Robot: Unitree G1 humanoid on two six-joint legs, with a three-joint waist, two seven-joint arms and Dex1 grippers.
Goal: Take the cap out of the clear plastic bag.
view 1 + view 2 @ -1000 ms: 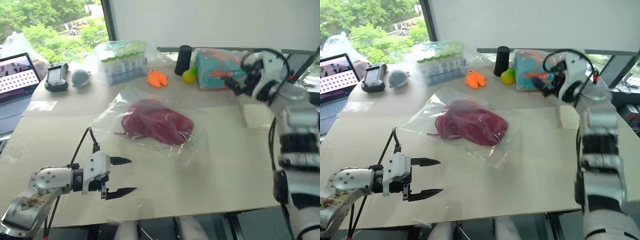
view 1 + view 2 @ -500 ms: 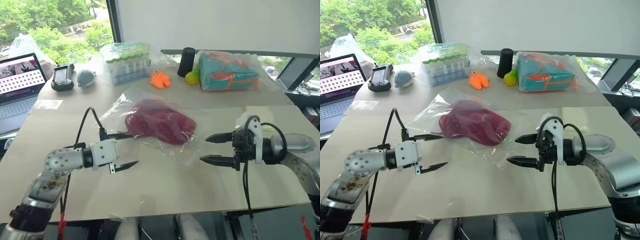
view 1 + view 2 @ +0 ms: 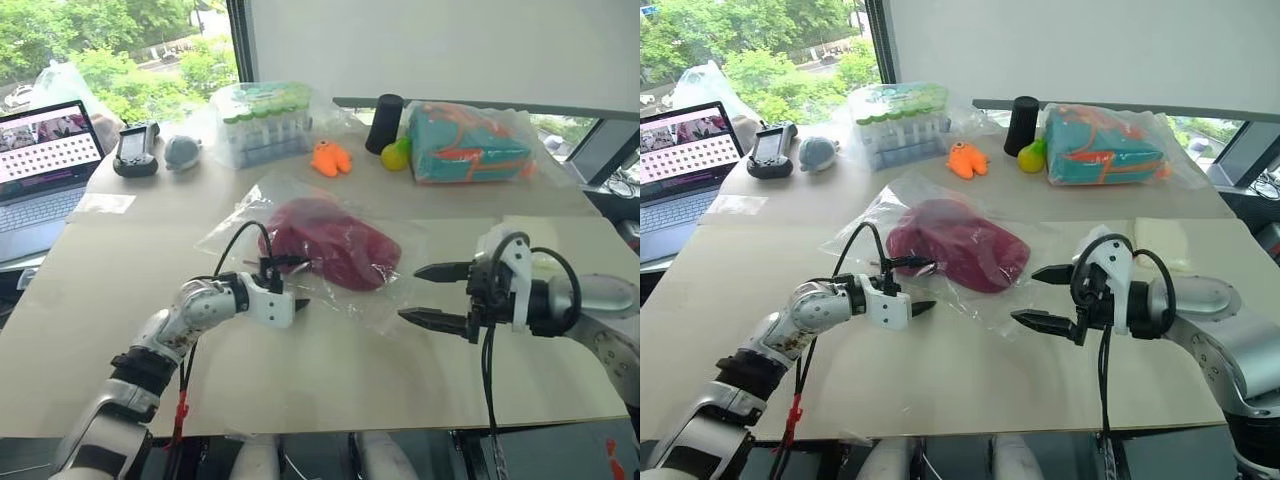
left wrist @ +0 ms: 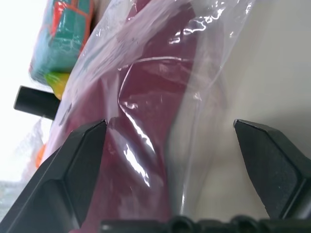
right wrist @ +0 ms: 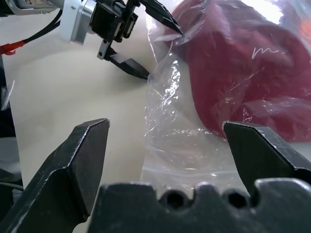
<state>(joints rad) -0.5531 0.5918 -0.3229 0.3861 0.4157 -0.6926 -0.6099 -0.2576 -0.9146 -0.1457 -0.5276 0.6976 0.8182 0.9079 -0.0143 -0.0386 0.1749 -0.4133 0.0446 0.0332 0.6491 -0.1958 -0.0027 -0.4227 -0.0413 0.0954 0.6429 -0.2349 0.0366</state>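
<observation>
Beige table (image 3: 970, 380): cap (image 3: 958, 245) lies mid-table inside clear plastic bag (image 3: 870, 215). Left gripper (image 3: 910, 288) spread wide, straddling bag's near-left edge, clearly the nearer arm. Right gripper (image 3: 1043, 297) also spread, hovering just off bag's right edge, pointing at it.

The cap (image 3: 330, 240) lies inside the clear plastic bag (image 3: 375, 300) at frame centre; the left gripper (image 3: 296, 283), fingers spread, reaches the bag's left edge; the right gripper (image 3: 432, 295), fingers spread, hovers at centre right, just beside the bag.
</observation>
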